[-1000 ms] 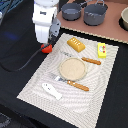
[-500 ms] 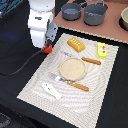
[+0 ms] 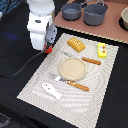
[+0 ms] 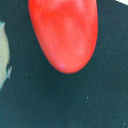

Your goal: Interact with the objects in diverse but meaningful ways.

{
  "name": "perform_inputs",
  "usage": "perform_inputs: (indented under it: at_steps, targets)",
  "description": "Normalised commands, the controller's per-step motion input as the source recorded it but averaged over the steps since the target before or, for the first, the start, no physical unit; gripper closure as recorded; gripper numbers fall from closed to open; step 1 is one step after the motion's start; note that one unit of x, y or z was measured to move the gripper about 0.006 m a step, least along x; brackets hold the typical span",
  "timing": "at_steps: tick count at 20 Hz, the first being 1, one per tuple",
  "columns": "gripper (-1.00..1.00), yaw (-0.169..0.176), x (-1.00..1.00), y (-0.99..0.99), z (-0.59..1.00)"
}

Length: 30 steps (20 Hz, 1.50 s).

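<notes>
Red tomato-like ball (image 3: 49,49) clenched in the tool (image 3: 48,47), beside the placemat's (image 3: 40,80) edge.

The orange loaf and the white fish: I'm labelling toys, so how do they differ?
The loaf is orange and ridged; the fish is white and smooth-looking. The loaf is blocky, the fish elongated. The loaf lies beyond the plate, near the pots; the fish lies on the plate's near side. Both rest on the mat.

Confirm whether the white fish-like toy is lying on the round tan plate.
No. The white fish-like toy lies on the striped placemat, apart from the round tan plate, nearer the camera in the exterior view.
</notes>
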Motion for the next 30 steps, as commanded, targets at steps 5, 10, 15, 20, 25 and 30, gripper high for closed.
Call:
perform_inputs:
  at_steps: [5, 10, 15, 20, 25, 30]
  targets:
    - [-1.0, 0.024, -0.02, -0.01, -0.25]
    - [-1.0, 0.048, -0.01, 0.01, -0.26]
    - [-1.0, 0.041, -0.04, 0.0, -0.29]
    - [1.0, 0.04, -0.06, 0.0, -0.29]
    - [1.0, 0.036, -0.08, 0.0, -0.24]
    - [1.0, 0.031, -0.04, 0.0, -0.09]
